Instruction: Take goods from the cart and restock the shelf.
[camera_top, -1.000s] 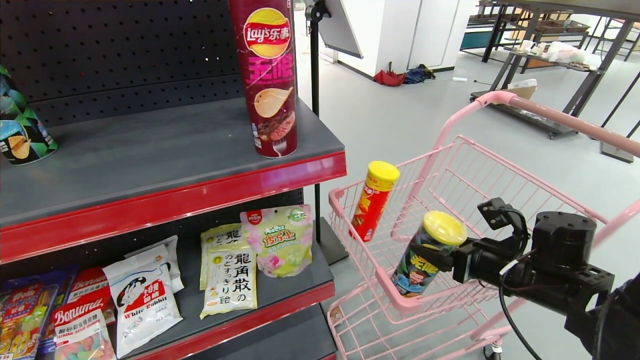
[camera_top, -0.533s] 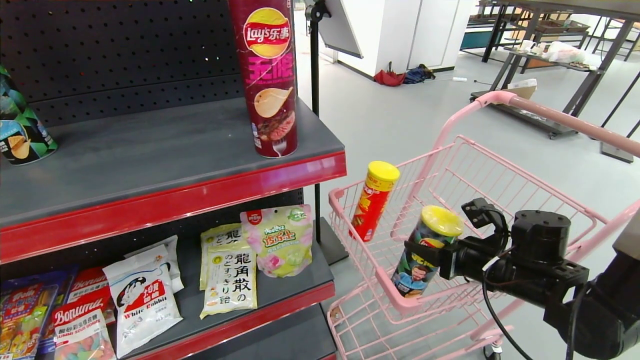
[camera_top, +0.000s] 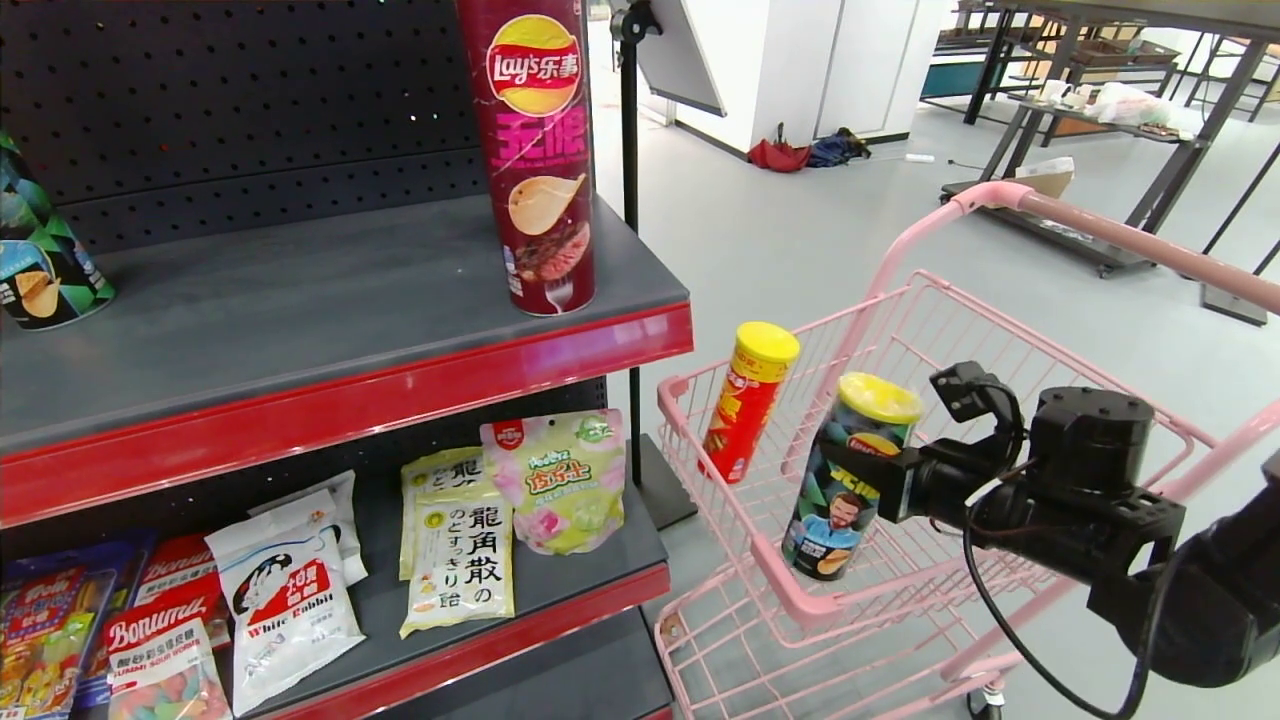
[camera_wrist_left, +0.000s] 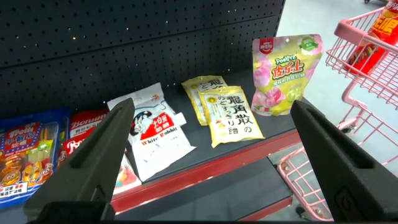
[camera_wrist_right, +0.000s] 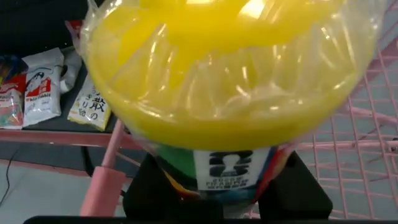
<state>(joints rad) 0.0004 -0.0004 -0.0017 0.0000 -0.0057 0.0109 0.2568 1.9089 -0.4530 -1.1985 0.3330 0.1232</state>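
Standing where they were a second ago, the dark green patterned can (camera_top: 40, 260) at the left edge of the shelf and the tall maroon cardboard crisp tube (camera_top: 540, 160) near its right end have not shifted. The left gripper (camera_wrist_left: 211, 106), fingers spread wide and empty, faces the lower tier. Farther right, the slim red tube with a yellow lid (camera_top: 745, 405) leans unchanged in the front corner of the pink wire cart (camera_top: 1050, 345). The change is beside it. The right gripper (camera_top: 862, 470), pinching the short green crisp can with a yellow plastic lid (camera_top: 850, 520), has lifted it and swung it from a lean to nearly upright. I judge the pick done and the carry to the shelf next; the can must clear the cart rim and the red tube.

The top shelf board (camera_top: 300, 300) is flat grey metal with a red front lip, bare between its two cans, so landing room looks ample. Below lie a white sweets bag (camera_top: 290, 600), yellow lozenge packets (camera_top: 460, 550) and a pink-green pouch (camera_top: 560, 480). Behind are grey floor, a black pole (camera_top: 628, 200), a red and blue heap (camera_top: 800, 152) at the wall, and metal tables (camera_top: 1100, 100) far right.
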